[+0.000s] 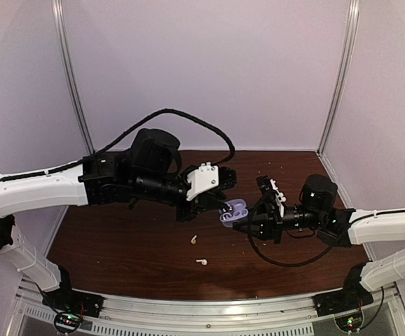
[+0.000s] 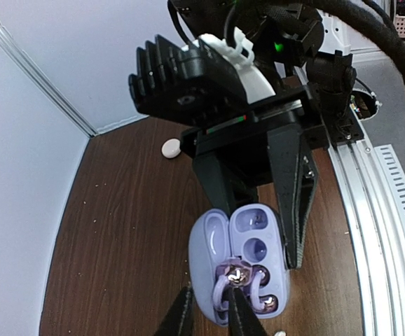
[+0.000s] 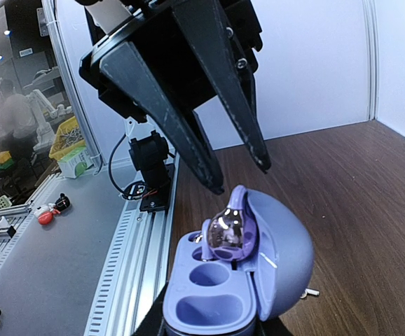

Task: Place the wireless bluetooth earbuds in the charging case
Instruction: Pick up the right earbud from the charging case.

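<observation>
Just above the open lavender charging case (image 3: 286, 259), the left gripper (image 3: 239, 176) is hovering with its fingers spread, grasping nothing. Its tips are hanging slightly over a dark purple earbud (image 3: 227, 234), which is sitting tilted at a pocket of the case, beside the raised lid. The right gripper (image 1: 239, 222) is clenching the case from both sides near the table's centre. A white earbud (image 1: 194, 239) and a second white earbud (image 1: 202, 262) are lying loose on the dark brown wooden table (image 1: 118, 238), nearer the arms' bases. Pale wall panels (image 1: 258, 70) are enclosing the surface, and a metal rail (image 1: 209, 304) is running along its near edge.
</observation>
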Tool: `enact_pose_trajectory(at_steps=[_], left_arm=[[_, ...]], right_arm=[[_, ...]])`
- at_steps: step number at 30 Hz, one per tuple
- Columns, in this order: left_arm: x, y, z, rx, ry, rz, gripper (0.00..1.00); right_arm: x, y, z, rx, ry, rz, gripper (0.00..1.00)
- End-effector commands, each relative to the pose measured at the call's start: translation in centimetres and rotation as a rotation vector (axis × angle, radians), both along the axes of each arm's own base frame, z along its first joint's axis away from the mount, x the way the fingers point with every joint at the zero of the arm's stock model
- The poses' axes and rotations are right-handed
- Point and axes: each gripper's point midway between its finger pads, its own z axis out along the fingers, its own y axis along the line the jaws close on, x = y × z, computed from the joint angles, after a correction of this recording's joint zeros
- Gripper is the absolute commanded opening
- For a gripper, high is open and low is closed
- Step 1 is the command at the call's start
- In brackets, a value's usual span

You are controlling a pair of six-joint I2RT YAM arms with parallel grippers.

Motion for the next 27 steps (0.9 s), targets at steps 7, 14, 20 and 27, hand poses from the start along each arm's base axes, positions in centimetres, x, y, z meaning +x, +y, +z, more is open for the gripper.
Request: enact_pose_trajectory(at_steps=[7,14,20,27], left_arm=[[-0.2,-0.7,1.1,-0.040,-0.021,-0.023,0.19],[-0.2,-0.8,0.5,-0.024,-0.016,-0.026,0.16],[-0.3,-0.9,0.5,-0.023,-0.015,-0.033,0.10],[-0.3,-1.0,-0.1,-0.007,-0.008,-0.034,0.17]], right_arm=[[-0.1,0.3,1.5,0.028,-0.029,0.012,0.00],[-0.2,0.3,1.6,0.029,-0.030,0.012,0.00],[-0.1,0.3,1.6,0.029,-0.030,0.011,0.00],[-0.1,0.3,1.6,0.029,-0.030,0.012,0.00]])
